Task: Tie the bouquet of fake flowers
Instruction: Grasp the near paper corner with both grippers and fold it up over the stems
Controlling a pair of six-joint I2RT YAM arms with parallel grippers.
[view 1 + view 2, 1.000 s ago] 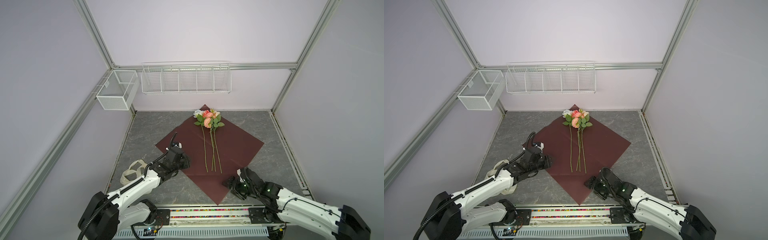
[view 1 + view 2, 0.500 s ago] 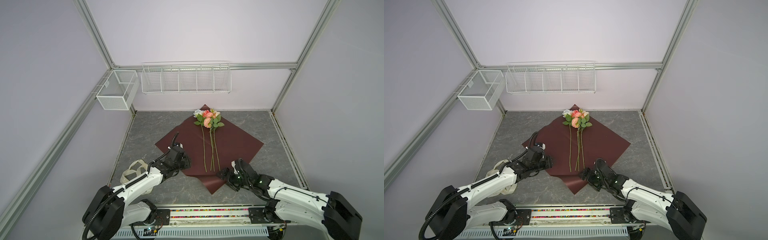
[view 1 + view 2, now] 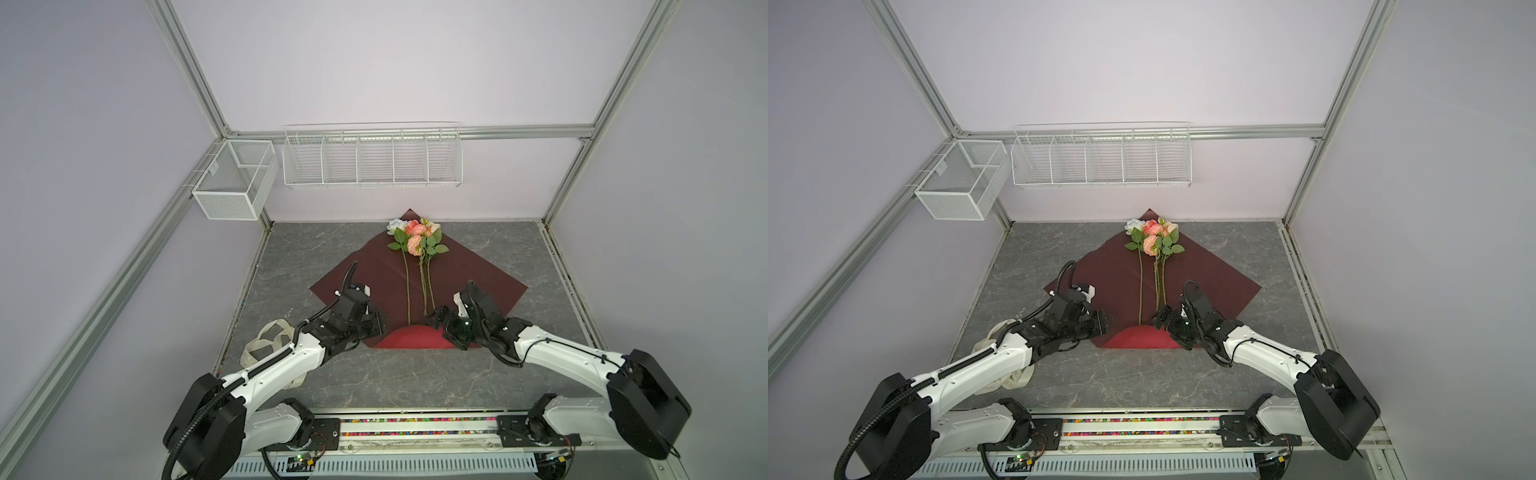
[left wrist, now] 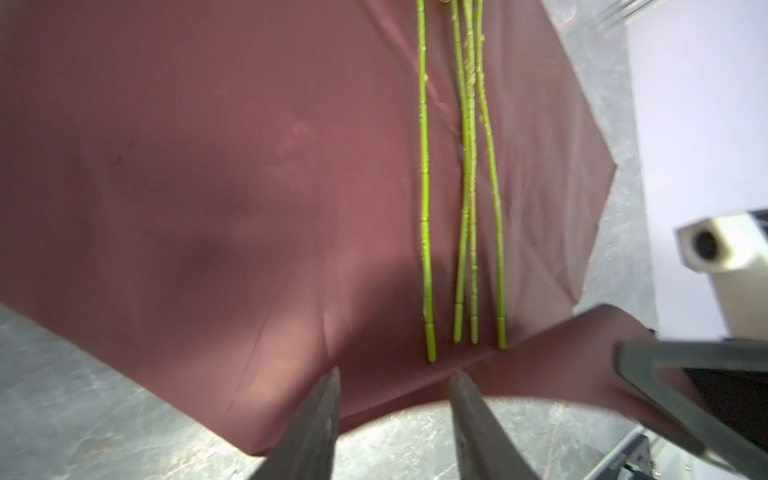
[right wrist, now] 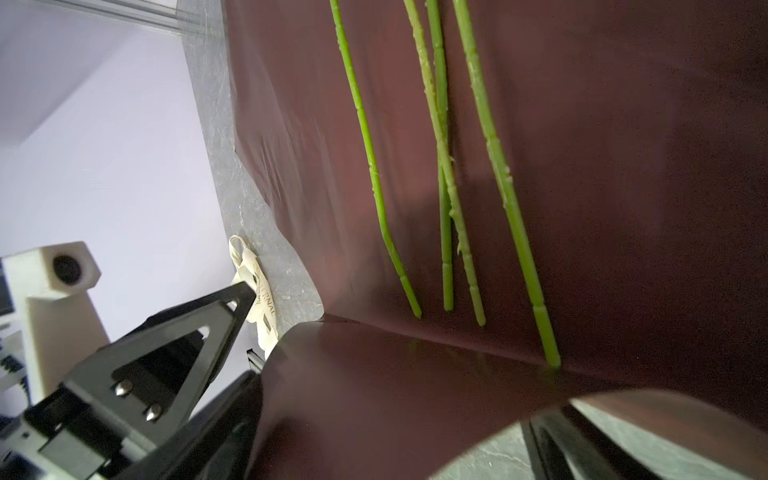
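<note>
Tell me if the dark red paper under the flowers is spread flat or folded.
Partly folded: the near corner of the dark red paper curls back toward the stems; the rest lies spread flat.

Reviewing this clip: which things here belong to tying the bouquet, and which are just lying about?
Job: bouquet of fake flowers; dark-red paper under it; cream ribbon by the left arm, likely the tie; left gripper; right gripper.
Lying about: wire rack on the back wall; mesh basket on the side wall.

stems (image 4: 424, 208) 4 | paper sheet (image 3: 469, 266) 1 | ribbon (image 3: 259, 347) 1 | wire baskets (image 3: 374, 162) 2
</note>
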